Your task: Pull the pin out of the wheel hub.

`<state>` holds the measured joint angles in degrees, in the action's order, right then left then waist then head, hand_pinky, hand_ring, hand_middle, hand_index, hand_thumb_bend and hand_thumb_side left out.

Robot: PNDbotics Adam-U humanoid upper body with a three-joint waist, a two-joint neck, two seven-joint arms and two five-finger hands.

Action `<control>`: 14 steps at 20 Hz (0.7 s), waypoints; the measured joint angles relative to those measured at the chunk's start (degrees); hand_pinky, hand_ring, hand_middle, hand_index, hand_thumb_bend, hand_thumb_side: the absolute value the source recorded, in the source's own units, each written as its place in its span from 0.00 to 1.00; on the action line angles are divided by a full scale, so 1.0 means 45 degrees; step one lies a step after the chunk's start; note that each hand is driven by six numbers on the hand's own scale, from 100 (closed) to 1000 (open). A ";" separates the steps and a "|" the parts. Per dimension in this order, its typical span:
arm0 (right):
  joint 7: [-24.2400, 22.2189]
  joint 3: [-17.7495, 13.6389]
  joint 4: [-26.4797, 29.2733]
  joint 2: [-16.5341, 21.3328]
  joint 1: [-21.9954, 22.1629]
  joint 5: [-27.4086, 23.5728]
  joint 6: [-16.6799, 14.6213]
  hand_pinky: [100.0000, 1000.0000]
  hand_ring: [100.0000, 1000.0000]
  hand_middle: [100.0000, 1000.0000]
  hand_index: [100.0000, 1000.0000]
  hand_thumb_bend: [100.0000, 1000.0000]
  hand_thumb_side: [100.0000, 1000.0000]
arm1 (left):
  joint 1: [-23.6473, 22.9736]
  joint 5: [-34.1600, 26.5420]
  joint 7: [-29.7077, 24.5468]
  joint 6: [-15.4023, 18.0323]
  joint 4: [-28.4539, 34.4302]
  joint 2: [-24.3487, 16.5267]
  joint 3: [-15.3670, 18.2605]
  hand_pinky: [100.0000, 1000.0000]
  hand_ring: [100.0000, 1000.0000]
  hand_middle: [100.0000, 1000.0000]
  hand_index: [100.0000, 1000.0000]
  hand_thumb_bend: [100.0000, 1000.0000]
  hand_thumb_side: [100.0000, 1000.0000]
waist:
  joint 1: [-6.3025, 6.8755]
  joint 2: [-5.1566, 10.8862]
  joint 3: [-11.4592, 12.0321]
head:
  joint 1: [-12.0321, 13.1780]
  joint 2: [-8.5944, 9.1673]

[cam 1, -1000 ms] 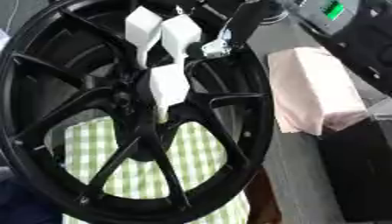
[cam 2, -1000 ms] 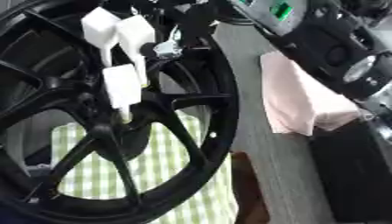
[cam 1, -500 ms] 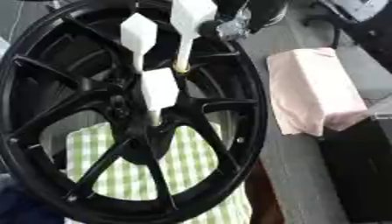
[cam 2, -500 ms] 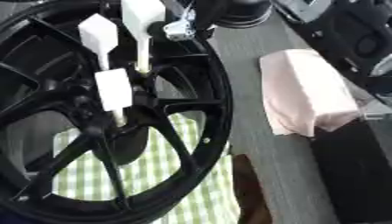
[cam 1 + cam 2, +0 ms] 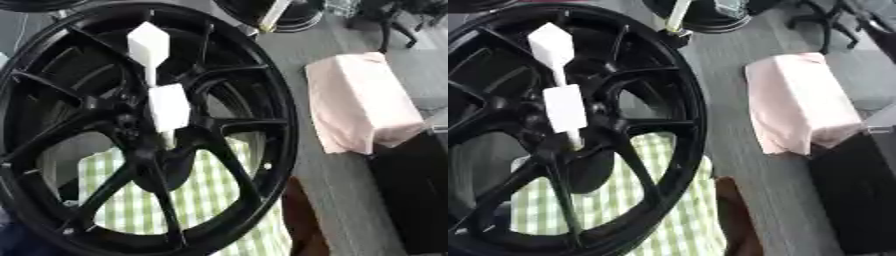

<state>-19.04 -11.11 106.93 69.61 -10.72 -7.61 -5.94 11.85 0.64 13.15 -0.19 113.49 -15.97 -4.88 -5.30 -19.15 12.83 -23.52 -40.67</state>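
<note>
A black spoked wheel hub fills my view, lying on a green-and-white checked cloth above the grey floor. Two white pins stand in its centre, a lower pin and an upper pin. A pink cloth bundle lies well apart to the right. The tip of one of my hands shows at the top edge, by the pulled pin it holds.

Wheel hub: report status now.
Part of one hand in view at the top edge. Two white pins stand in the black wheel at the hub; a third shows at the top edge. Nothing blocks them.
</note>
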 measured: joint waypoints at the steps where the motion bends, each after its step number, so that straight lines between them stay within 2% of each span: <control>1: 0.0353 -0.0398 0.0123 -0.0289 0.0641 0.0146 0.0019 0.86 0.86 0.27 0.39 0.00 0.27 | -0.0001 0.0006 0.0032 0.0018 0.0000 0.0000 0.0027 0.90 0.72 0.61 0.81 0.07 0.75 | 0.0044 -0.0007 -0.0028 | 0.0068 0.0009; 6: 0.1549 -0.1968 0.0691 -0.2331 0.3357 0.1574 0.0203 0.86 0.87 0.31 0.44 0.00 0.26 | -0.0002 0.0071 0.0120 0.0078 0.0000 0.0000 0.0072 0.90 0.72 0.61 0.81 0.07 0.74 | 0.0165 -0.0077 -0.0151 | 0.0290 0.0122; 10: 0.2189 -0.2621 0.0722 -0.4022 0.4620 0.3180 0.0593 0.87 0.89 0.37 0.50 0.00 0.27 | 0.0004 0.0098 0.0152 0.0103 0.0000 0.0000 0.0109 0.90 0.73 0.61 0.81 0.07 0.74 | 0.0192 -0.0132 -0.0198 | 0.0389 0.0227; 12: 0.2417 -0.2847 0.0550 -0.4795 0.5003 0.3814 0.0811 0.88 0.94 0.46 0.62 0.00 0.30 | 0.0018 0.0099 0.0171 0.0096 0.0000 0.0000 0.0115 0.90 0.73 0.61 0.81 0.07 0.74 | 0.0191 -0.0147 -0.0235 | 0.0414 0.0236; 14: 0.2521 -0.3022 0.0230 -0.5390 0.5224 0.4190 0.0944 0.89 0.99 0.58 0.75 0.00 0.28 | 0.0051 0.0099 0.0182 0.0091 0.0000 0.0001 0.0117 0.90 0.73 0.61 0.81 0.07 0.74 | 0.0156 -0.0147 -0.0241 | 0.0474 0.0288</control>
<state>-7.70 -24.72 107.97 45.35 12.79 11.25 -1.69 12.08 1.09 13.97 0.22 113.49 -15.97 -4.35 -4.59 -19.81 11.75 -21.39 -39.37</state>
